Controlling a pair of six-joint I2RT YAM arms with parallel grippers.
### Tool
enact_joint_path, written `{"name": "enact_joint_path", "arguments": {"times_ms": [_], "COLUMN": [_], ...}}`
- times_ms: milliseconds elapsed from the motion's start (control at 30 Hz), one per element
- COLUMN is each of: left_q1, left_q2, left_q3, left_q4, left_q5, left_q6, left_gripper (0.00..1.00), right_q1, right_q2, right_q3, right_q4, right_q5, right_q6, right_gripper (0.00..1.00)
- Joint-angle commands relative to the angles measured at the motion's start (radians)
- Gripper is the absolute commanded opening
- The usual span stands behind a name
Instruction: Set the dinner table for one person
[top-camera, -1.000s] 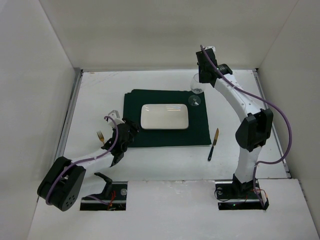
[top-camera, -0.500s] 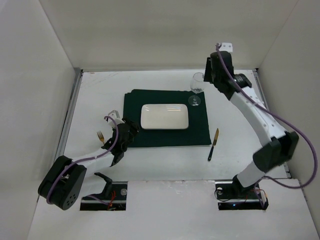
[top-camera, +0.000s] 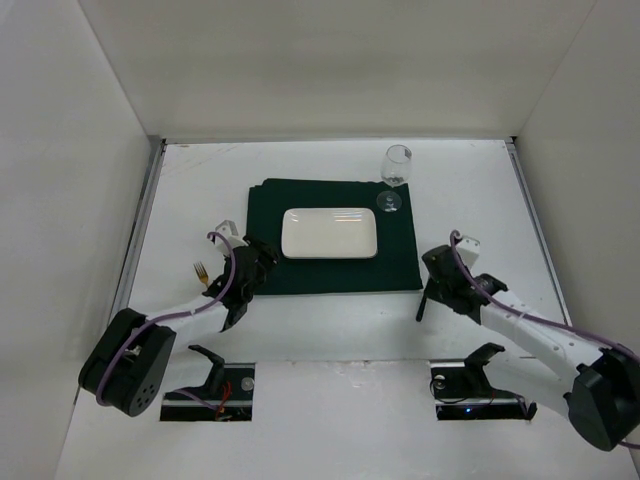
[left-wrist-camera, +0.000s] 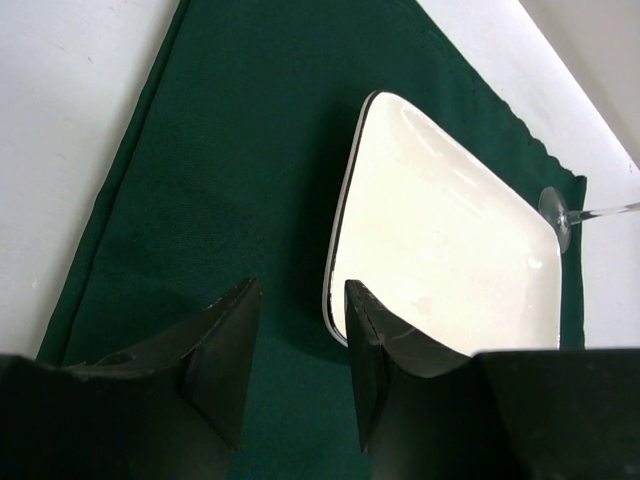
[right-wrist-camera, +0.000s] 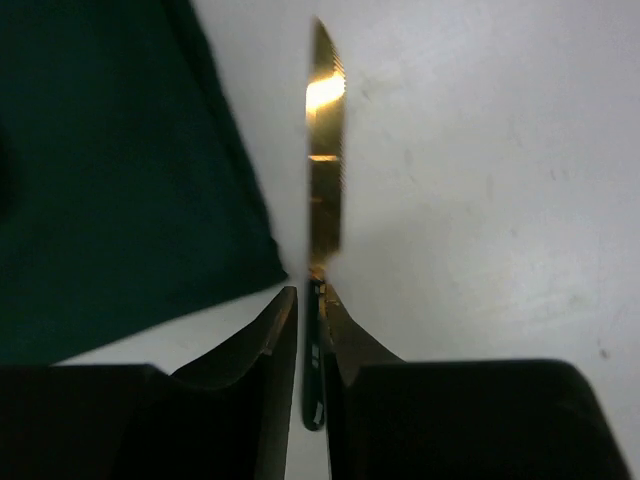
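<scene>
On the white dinner table (top-camera: 195, 185) lies a dark green placemat (top-camera: 265, 215) with a white rectangular plate (top-camera: 329, 232) on it. A wine glass (top-camera: 396, 170) stands upright at the mat's far right corner. A knife (right-wrist-camera: 325, 170) with a gold blade and black handle lies right of the mat. My right gripper (right-wrist-camera: 309, 292) is low over it, jaws nearly shut above the handle. A gold fork (top-camera: 201, 272) lies left of the mat. My left gripper (left-wrist-camera: 300, 290) hovers open over the mat's left part, holding nothing, pointing at the plate (left-wrist-camera: 450, 240).
White walls enclose the table on three sides, with silver rails (top-camera: 140, 225) along its side edges. The arm bases (top-camera: 215, 385) sit at the near edge. In the left wrist view the glass foot (left-wrist-camera: 556, 215) shows beyond the plate.
My right arm swung from the wine glass at the back down to the knife near the front, and its jaws are nearly shut above the handle. The glass stays standing. The left arm has not moved.
</scene>
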Motion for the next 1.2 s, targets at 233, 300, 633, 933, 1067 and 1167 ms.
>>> {"name": "enact_joint_path", "arguments": {"times_ms": [233,300,633,933,1067,1167], "left_q1": [0.021,0.024,0.04,0.058,0.055,0.05], "left_q2": [0.007,0.016,0.017,0.016,0.023,0.036], "left_q3": [-0.011,-0.011,-0.014,-0.02,-0.02,-0.014], "left_q4": [0.058,0.058,0.063,0.069,0.069,0.069], "left_q5": [0.032,0.035,0.055,0.066,0.061,0.07], "left_q6": [-0.03,-0.031,-0.047,-0.051,-0.051,-0.056], "left_gripper": [0.37,0.37,0.37,0.37,0.37,0.37], "right_q1": [0.023,0.044,0.071,0.071,0.052,0.025], "right_q2": [-0.074,-0.027,0.107,0.119,0.034,0.004], "right_q3": [-0.085,-0.075,-0.045,-0.04,-0.025,0.02], "right_q4": [-0.034,-0.022,0.02,0.023,-0.035,-0.086], "right_q5": [-0.03,-0.052,-0.041,-0.053,-0.015,0.013], "right_q6": [0.238,0.231,0.197,0.192,0.18,0.131], "right_gripper": [0.28,0.3,0.31,0.28,0.09,0.09]}}
